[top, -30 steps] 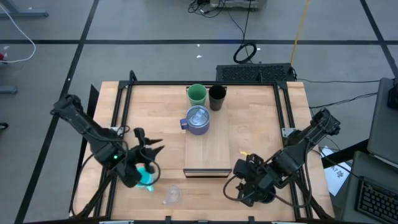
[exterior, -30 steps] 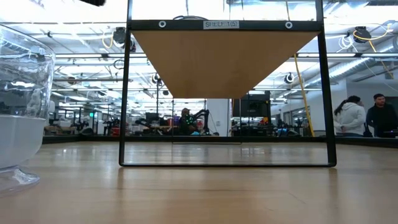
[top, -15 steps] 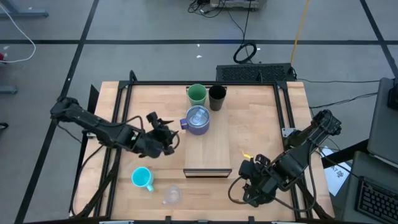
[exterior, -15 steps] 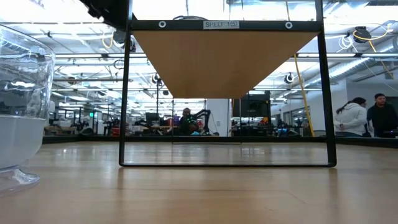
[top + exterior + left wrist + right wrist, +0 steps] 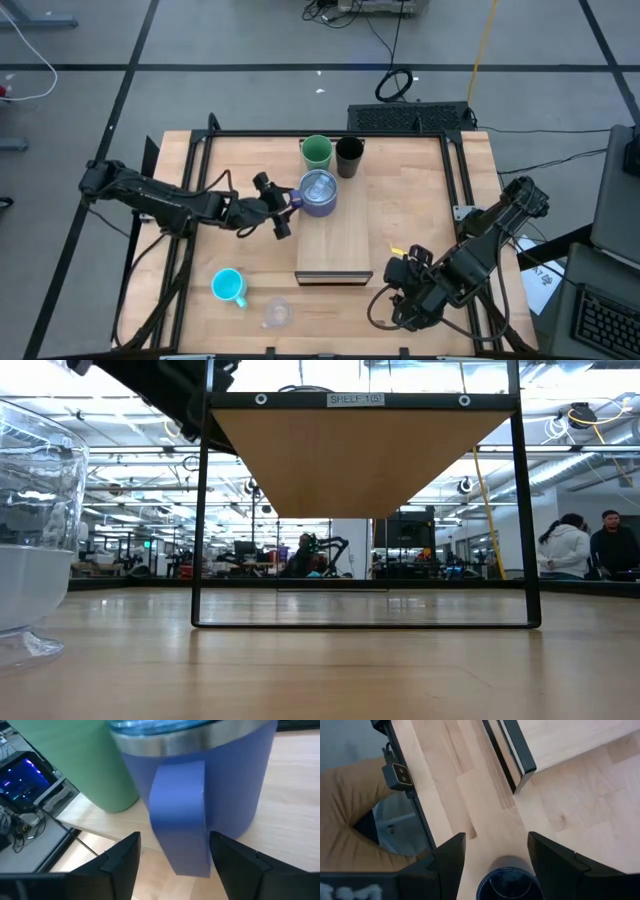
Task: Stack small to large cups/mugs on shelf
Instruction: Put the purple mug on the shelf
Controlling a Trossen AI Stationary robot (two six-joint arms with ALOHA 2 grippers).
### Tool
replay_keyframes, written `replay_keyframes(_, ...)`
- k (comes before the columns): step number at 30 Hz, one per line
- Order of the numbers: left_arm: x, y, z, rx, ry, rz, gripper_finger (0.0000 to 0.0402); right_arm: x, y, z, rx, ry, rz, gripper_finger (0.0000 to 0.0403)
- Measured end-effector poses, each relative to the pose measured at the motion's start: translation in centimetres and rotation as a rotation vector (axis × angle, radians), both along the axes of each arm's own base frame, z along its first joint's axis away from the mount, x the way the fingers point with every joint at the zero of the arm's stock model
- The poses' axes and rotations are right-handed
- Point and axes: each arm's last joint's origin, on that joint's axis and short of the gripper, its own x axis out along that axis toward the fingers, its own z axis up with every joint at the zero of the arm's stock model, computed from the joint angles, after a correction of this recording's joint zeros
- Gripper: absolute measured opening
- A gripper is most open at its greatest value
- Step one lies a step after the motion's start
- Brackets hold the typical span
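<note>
The lavender-grey mug (image 5: 319,193) stands on the shelf (image 5: 340,250), its handle (image 5: 177,820) toward the table's left. The green cup (image 5: 317,152) and the slim black tumbler (image 5: 349,157) stand at the shelf's far end. My left gripper (image 5: 283,207) is open, one finger on either side of the handle with a gap. The cyan mug (image 5: 229,286) and the clear glass (image 5: 275,314) stand on the table at the near left. My right gripper (image 5: 402,270) is open over the wide black mug (image 5: 510,882), near the shelf's near right corner. My left gripper touches nothing. My right gripper has its fingers over the black mug's rim (image 5: 487,882), coming from above. I cannot tell whether they touch it.
A black metal frame (image 5: 200,170) runs along the table's left, right and far sides. In the low view the shelf's underside (image 5: 360,455) sits on black legs (image 5: 200,510), and the clear glass (image 5: 35,530) is close at the left. People stand far off in the room.
My left gripper has left the cyan mug standing at the near left. It has swung toward the table's far edge and right, up to the lavender mug's handle. The cyan mug has stayed in place.
</note>
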Motion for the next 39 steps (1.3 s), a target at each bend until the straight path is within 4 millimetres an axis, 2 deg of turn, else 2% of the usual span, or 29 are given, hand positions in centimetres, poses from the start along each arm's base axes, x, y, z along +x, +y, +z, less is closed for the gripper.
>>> replay_keyframes(13,-0.1,-0.3,0.2,0.015,-0.001,-0.028,0.0101,0.0,0.0,0.0,-0.014,-0.007,0.012,0.0205)
replay_keyframes(22,-0.3,-0.6,0.3,0.018,0.002,-0.043,0.0095,0.0,-0.1,0.0,-0.025,-0.015,0.012,0.0205)
replay_keyframes(29,-1.1,-0.4,1.6,0.004,-0.056,-0.038,0.0068,0.1,0.0,0.0,-0.027,-0.019,0.024,0.0205)
replay_keyframes(39,-0.7,-0.2,1.5,-0.025,-0.084,-0.007,0.0024,0.1,0.0,0.0,-0.027,-0.027,0.039,0.0205)
